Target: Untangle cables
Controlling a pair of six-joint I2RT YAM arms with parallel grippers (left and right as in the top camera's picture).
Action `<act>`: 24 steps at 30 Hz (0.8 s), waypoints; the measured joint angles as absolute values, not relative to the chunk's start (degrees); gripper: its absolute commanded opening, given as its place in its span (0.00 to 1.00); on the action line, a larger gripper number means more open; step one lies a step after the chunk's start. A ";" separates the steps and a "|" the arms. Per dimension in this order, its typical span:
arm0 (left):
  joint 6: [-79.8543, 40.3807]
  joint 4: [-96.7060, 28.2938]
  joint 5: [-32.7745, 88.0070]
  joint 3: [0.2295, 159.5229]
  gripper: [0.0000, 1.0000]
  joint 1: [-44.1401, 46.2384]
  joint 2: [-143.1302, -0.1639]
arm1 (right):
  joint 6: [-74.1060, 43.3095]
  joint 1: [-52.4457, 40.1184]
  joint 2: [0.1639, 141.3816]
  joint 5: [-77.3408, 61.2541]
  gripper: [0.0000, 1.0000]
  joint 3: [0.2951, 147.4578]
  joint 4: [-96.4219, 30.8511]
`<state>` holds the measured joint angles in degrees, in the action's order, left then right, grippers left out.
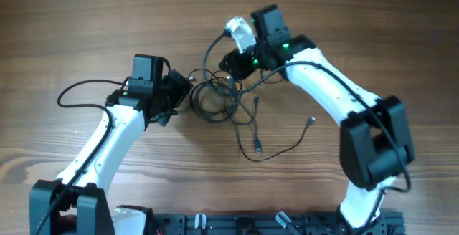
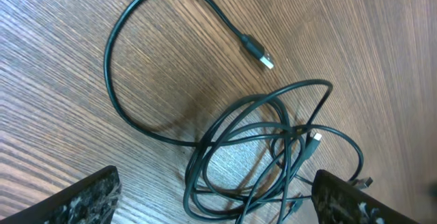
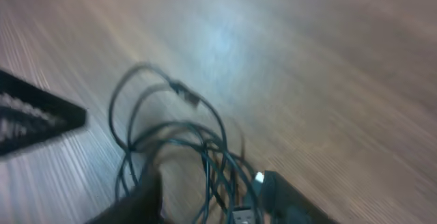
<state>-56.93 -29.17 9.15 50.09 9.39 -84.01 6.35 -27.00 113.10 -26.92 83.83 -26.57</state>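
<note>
Left claw (image 2: 217,183) wide open, fingers straddling the coil of the thin black plug-ended cables (image 2: 259,149), probably to pinch one loop. Right claw (image 1: 231,64) at the tangle's far side; blurred, cannot tell its grip. Cables lie mid brown wooden surface (image 1: 86,20), one end trailing toward the near edge.
</note>
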 measured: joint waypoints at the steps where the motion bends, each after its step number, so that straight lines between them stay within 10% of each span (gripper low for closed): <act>1: -57.06 -29.17 8.99 50.09 0.93 9.39 -84.01 | 6.92 -27.42 114.24 -26.87 0.42 83.83 -26.65; 9: -57.56 -29.34 8.75 50.09 0.90 9.39 -84.01 | 8.82 -30.24 120.99 -22.57 0.23 83.83 -24.56; 24: -56.60 -29.21 8.36 50.09 0.94 11.40 -85.49 | 6.57 -30.17 121.03 -12.78 0.65 83.85 -19.00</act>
<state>-56.60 -29.21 8.36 50.09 11.40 -85.49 6.57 -30.17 121.03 -12.78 83.85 -19.00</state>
